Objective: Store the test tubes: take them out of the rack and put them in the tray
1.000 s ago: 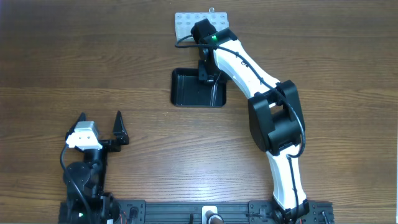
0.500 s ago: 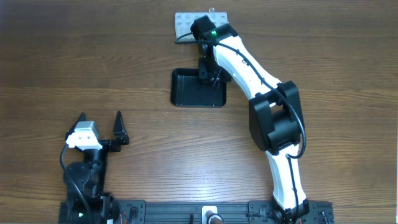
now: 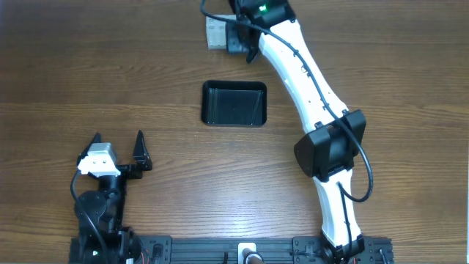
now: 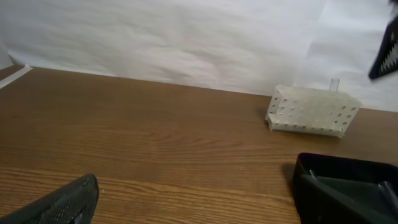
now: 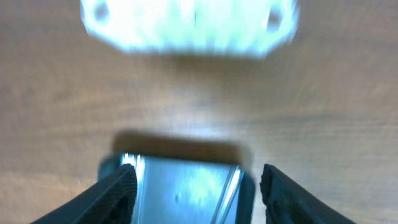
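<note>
my right gripper hung lifted near the rack, jaws wide and empty. one test tube stood at the rack's far edge, with the tray nearby and apart. my left gripper sat by its base, jaws wide too.

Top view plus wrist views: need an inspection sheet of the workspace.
Surface: wooden table, bare wood.
Job's things: white rack at the far edge, one test tube standing in it; black tray nearer the arms, contents unclear.
Clutter: nothing seen.
Grippers: left pincer open, empty, near its base; right pincer open, raised, tray below it, rack ahead.
Cables: black cable looped at the right arm's wrist.
Surroundings: white backdrop behind the table.
</note>
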Controlling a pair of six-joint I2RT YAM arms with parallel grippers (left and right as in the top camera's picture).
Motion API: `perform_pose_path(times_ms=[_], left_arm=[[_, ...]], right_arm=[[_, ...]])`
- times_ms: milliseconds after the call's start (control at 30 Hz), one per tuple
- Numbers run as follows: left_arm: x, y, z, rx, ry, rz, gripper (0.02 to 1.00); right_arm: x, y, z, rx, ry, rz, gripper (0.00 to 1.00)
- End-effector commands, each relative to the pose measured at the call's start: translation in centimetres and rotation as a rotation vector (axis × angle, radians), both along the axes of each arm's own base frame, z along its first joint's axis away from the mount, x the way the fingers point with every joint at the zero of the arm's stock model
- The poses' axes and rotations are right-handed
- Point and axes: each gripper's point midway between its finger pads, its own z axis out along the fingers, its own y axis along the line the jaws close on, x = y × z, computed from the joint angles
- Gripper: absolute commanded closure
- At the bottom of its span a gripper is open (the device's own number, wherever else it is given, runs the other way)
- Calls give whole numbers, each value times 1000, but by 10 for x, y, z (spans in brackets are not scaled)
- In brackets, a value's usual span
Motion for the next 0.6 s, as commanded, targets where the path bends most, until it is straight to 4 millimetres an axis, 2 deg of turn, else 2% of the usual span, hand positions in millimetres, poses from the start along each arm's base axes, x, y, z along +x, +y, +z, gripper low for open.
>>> perform_pose_path(times_ms=[33, 200, 300, 467, 600], left_arm=[[0, 1, -2, 14, 3, 4, 20], [0, 1, -2, 14, 3, 4, 20], [0, 1, -2, 14, 3, 4, 20], [0, 1, -2, 14, 3, 4, 20], [0, 1, -2, 14, 3, 4, 25]], right_arm=[[29, -25, 20, -52, -123, -59, 334], [62, -33, 39, -39, -271, -98, 288], [82, -37, 42, -13, -334, -118, 248], [102, -33, 26, -32, -371, -86, 196], [110, -26, 1, -85, -357, -19, 178]])
